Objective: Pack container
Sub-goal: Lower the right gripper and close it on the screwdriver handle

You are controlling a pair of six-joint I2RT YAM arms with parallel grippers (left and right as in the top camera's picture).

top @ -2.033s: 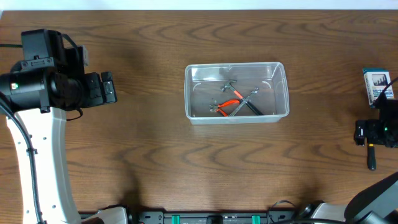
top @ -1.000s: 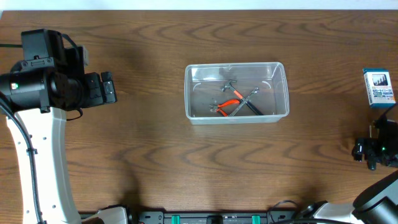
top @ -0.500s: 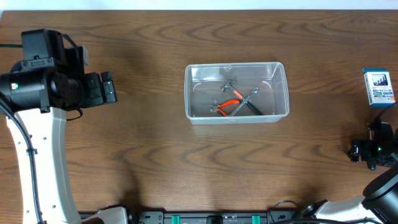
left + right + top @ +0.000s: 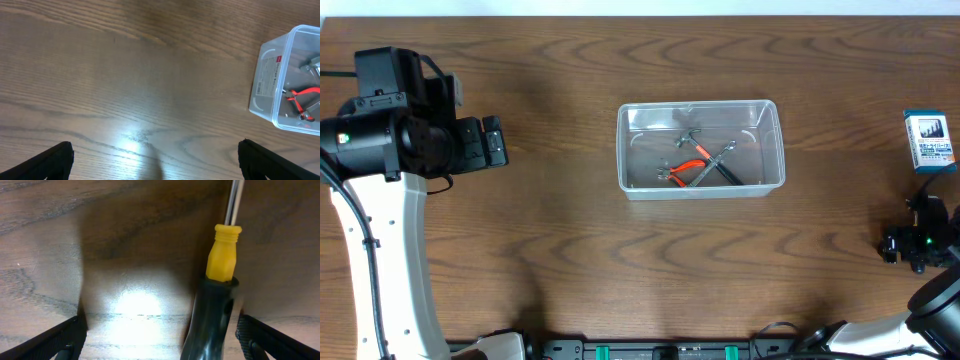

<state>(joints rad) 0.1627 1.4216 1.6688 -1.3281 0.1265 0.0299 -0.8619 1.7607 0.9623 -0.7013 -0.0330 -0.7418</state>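
Note:
The clear plastic container [image 4: 700,150] stands at mid-table and holds orange-handled pliers [image 4: 692,167] and other small metal tools. It also shows at the right edge of the left wrist view [image 4: 287,75]. My left gripper [image 4: 494,141] is open and empty, well left of the container; its fingertips flank bare wood [image 4: 155,160]. My right gripper [image 4: 917,247] is open at the table's far right, low over a screwdriver with a black and yellow handle [image 4: 215,305]. The screwdriver lies on the wood between the fingers [image 4: 160,340], nearer the right finger.
A small blue and white box [image 4: 931,140] stands at the right edge, behind the right gripper. The left arm's white body [image 4: 380,250] stands along the left side. Bare wooden tabletop surrounds the container.
My right gripper has moved toward the front, coming down over the screwdriver with its fingers on both sides. The left arm and the container have not moved.

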